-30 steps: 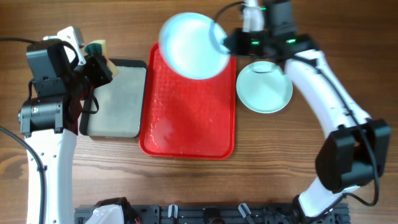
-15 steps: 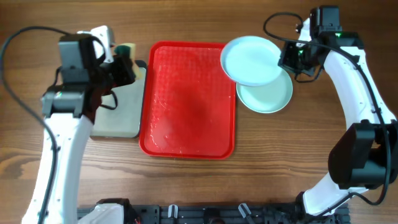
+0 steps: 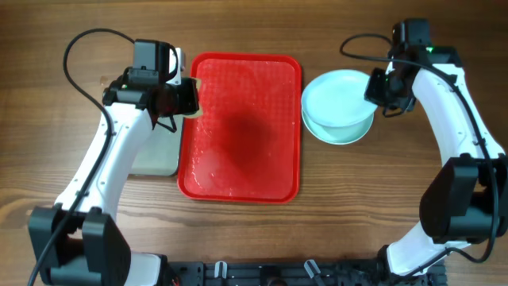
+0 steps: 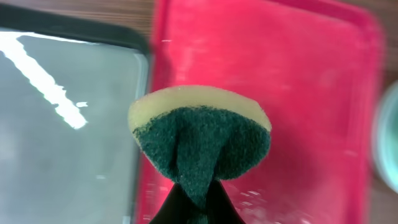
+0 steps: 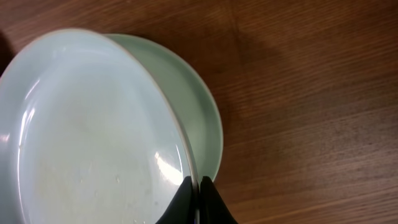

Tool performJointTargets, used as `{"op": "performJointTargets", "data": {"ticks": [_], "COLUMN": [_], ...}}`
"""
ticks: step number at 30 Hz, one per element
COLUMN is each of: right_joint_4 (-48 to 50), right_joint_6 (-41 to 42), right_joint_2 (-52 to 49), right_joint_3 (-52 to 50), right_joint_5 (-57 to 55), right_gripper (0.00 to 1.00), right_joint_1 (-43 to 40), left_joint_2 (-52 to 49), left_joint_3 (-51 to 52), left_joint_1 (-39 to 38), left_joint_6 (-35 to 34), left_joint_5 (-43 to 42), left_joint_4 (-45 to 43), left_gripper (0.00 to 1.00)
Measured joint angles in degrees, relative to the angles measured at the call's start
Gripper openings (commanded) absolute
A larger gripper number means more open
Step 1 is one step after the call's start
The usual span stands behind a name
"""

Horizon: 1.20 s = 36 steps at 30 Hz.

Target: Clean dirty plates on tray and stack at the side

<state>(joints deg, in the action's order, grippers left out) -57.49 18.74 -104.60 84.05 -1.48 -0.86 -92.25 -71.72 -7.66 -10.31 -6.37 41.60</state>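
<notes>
At the upper right of the overhead view, the right hand point(image 3: 379, 86) is clenched on the rim of a pale aqua plate point(image 3: 337, 97). It holds the plate tilted over a second plate point(image 3: 343, 135) that lies on the bench point(image 3: 357, 222) just beside the red tray point(image 3: 238, 48). The overlap suggests the plate is being set onto the stack at the side.

At the tray's upper left edge, the left hand point(image 3: 184, 97) grips a green-and-yellow sponge point(image 4: 202, 140) above the border with the grey metal tray point(image 4: 62, 124), likely about to put it down. The red tray carries no plate.

Whether the held plate touches the lower one is unclear. No third plate shows; it may lie hidden beneath. The right wrist view cuts off the held plate's lower part.
</notes>
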Motion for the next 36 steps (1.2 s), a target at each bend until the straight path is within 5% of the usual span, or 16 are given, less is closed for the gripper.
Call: {"op": "performJointTargets", "data": {"ticks": [10, 14, 21, 31, 36], "right_joint_4": [6.7, 8.7, 11.1, 10.7, 10.7], "right_joint_6": [0.0, -0.1, -0.8, -2.4, -2.9], "right_joint_2": [0.0, 0.0, 0.0, 0.2, 0.3], "right_joint_3": [-9.5, -11.9, -12.7, -7.3, -7.0], "right_joint_5": [-1.6, -1.6, -1.5, 7.1, 9.0], "right_gripper": [0.06, 0.15, 0.47, 0.62, 0.8], "right_joint_1": [0.0, 0.0, 0.0, 0.0, 0.0], "left_joint_2": [-3.1, -3.2, -3.2, -3.4, -3.5], "left_joint_3": [0.0, 0.0, 0.6, 9.2, 13.1], "left_joint_1": [0.3, 1.6, 4.5, 4.7, 4.7], "left_joint_6": [0.2, 0.2, 0.2, 1.3, 1.5], "left_joint_5": [11.9, 13.5, 14.5, 14.7, 14.7], "left_joint_4": [0.1, 1.2, 1.9, -7.0, -11.1], "left_gripper": [0.04, 0.04, 0.04, 0.04, 0.04]}}
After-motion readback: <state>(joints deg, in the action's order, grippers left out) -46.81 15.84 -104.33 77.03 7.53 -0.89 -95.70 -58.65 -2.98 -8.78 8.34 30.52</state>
